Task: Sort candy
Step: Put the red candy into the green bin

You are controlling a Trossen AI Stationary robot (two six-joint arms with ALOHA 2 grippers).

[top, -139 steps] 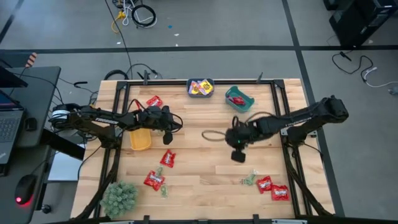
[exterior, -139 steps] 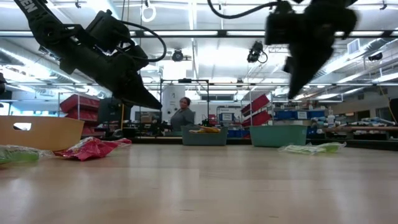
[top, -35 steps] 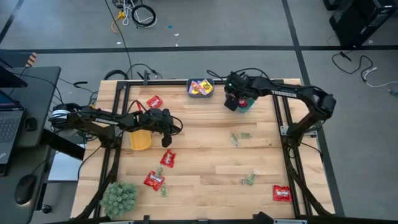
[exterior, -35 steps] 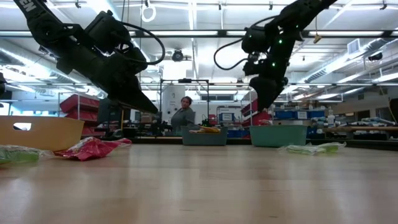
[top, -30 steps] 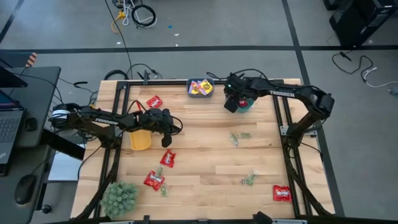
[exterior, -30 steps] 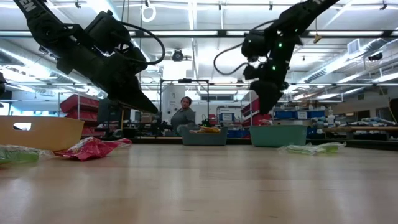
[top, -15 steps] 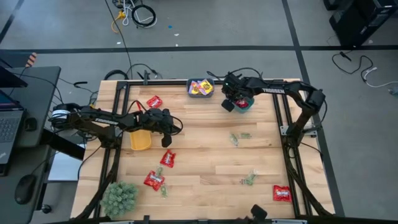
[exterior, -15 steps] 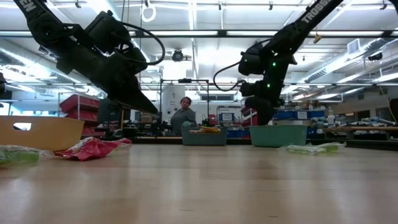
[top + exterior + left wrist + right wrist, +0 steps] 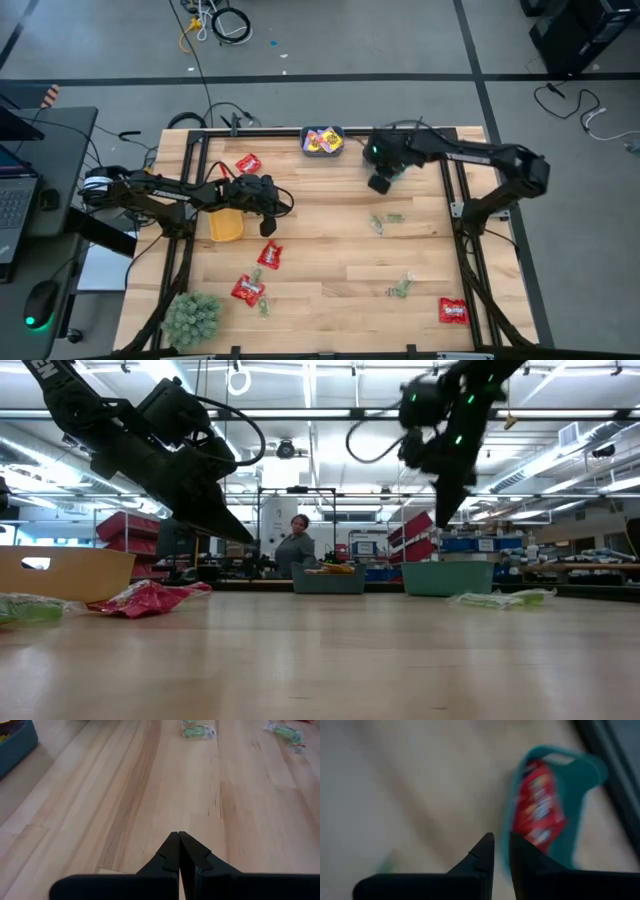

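Red candy packets lie flat on the table (image 9: 247,163) (image 9: 269,254) (image 9: 248,290) (image 9: 452,311). Pale green pieces (image 9: 385,220) (image 9: 402,288) lie right of centre. Yellow candies fill the grey-blue bin (image 9: 322,141). Red packets lie inside the teal bin (image 9: 580,775). My right gripper (image 9: 379,184) (image 9: 501,845) hovers just on the near side of that bin with a narrow gap between its fingers, holding nothing. My left gripper (image 9: 270,225) (image 9: 179,837) is shut and empty, hanging above the bare table beside the yellow bin (image 9: 225,222).
A green fuzzy plant ball (image 9: 190,318) sits at the near left corner. Black frame rails (image 9: 455,190) run along the table's sides. Bare wood lies in the table's middle (image 9: 330,240). A person (image 9: 295,545) shows in the room beyond the far edge.
My right gripper has risen from low over the teal bin and drawn back toward the table's near edge. My left arm has kept still.
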